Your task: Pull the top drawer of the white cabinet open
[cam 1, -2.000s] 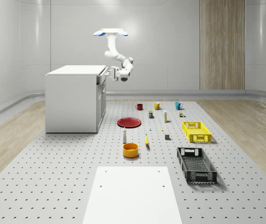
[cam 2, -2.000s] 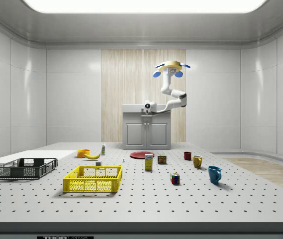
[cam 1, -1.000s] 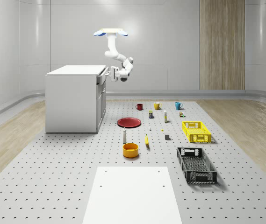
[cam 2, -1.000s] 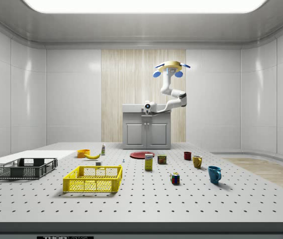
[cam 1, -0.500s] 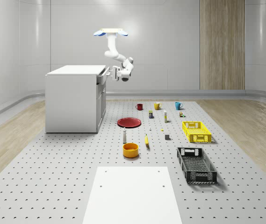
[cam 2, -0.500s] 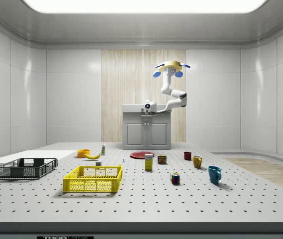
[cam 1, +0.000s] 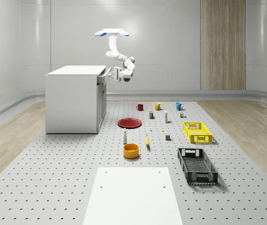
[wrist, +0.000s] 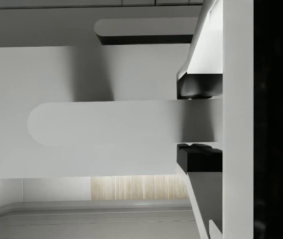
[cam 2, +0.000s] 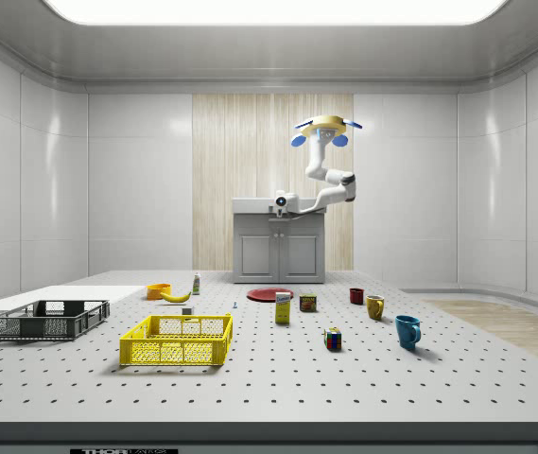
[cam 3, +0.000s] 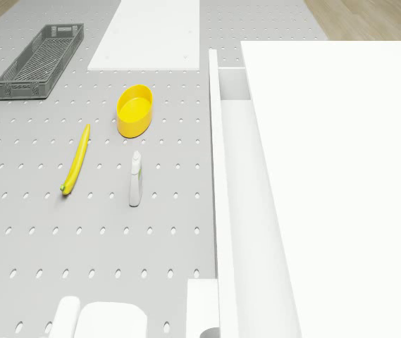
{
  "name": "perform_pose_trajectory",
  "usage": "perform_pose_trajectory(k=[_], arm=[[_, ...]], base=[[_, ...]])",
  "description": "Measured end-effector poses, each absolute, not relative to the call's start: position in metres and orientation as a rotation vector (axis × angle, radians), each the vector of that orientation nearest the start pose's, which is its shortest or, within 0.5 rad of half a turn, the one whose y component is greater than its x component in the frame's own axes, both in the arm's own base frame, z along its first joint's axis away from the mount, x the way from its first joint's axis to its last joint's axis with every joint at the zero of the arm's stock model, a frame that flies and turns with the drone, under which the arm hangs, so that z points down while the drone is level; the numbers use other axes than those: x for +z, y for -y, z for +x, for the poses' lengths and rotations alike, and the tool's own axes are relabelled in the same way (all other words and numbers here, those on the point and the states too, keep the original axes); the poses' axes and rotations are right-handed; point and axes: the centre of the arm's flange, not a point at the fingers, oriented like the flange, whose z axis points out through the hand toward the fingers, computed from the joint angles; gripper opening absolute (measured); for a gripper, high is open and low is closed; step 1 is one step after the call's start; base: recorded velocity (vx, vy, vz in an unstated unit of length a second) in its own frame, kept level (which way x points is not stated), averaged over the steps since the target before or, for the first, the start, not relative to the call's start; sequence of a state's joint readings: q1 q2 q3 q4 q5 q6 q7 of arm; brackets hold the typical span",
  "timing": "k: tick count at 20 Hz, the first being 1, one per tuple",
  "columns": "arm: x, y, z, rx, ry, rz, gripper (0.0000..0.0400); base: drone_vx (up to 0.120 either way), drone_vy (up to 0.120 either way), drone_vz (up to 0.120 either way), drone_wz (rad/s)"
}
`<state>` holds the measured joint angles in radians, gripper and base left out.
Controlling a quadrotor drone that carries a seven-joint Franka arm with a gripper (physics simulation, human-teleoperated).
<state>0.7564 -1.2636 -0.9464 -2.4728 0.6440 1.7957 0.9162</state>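
Observation:
The white cabinet (cam 1: pixel 74 99) stands on the perforated floor at the whole-scene view's left. Its top drawer (cam 1: pixel 103 75) sticks out a little from the front, and a gap of drawer interior (cam 3: pixel 232 83) lies behind the drawer front (cam 3: pixel 223 183). The drone (cam 1: pixel 111 33) hovers high in front of the cabinet, arm bent down toward it. My gripper (cam 1: pixel 111 74) is at the drawer front. In the wrist view the dark fingers (wrist: pixel 198 90) press on both sides of the rounded handle (wrist: pixel 106 124), so the gripper (wrist: pixel 199 123) is shut on it. The side view has the gripper (cam 2: pixel 281 210) at the cabinet's top edge (cam 2: pixel 280 202).
On the floor before the cabinet lie a red plate (cam 1: pixel 129 123), a small bottle (cam 1: pixel 125 136), a banana (cam 1: pixel 147 140) and a yellow bowl (cam 1: pixel 131 150). Mugs (cam 1: pixel 157 106), a yellow crate (cam 1: pixel 197 132), a black crate (cam 1: pixel 197 165) and a white board (cam 1: pixel 132 194) sit farther off.
The gripper has shifted slightly toward the whole-scene view's right, away from the cabinet, and the top drawer has come out a little with it. The drone has barely moved.

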Motion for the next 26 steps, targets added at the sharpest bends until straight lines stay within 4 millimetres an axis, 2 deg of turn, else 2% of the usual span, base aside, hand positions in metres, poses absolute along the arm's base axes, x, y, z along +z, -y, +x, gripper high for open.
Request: perform_pose_trajectory(k=[3,4,7,12,15,18,21,26], arm=[[0.576,0.117,0.306,0.610,-0.617,-1.490,0.0129],[0.565,0.116,0.311,0.567,-0.570,-1.509,0.0170],[0.567,0.117,0.310,0.581,-0.579,-1.500,0.0139],[0.573,0.117,0.308,0.600,-0.600,-1.491,0.0119],[0.574,0.118,0.307,0.605,-0.605,-1.488,0.0212],[0.574,0.118,0.307,0.608,-0.609,-1.486,0.0265],[0.575,0.118,0.307,0.610,-0.611,-1.485,0.0289],[0.575,0.118,0.307,0.612,-0.612,-1.484,0.0305]], base=[[0.000,0.053,0.000,0.000],[0.000,0.120,0.000,0.000],[0.000,0.067,0.000,0.000],[0.000,0.000,0.000,0.000],[0.000,0.000,0.000,0.000],[0.000,0.000,0.000,0.000],[0.000,0.000,0.000,0.000],[0.000,0.032,0.000,0.000]])
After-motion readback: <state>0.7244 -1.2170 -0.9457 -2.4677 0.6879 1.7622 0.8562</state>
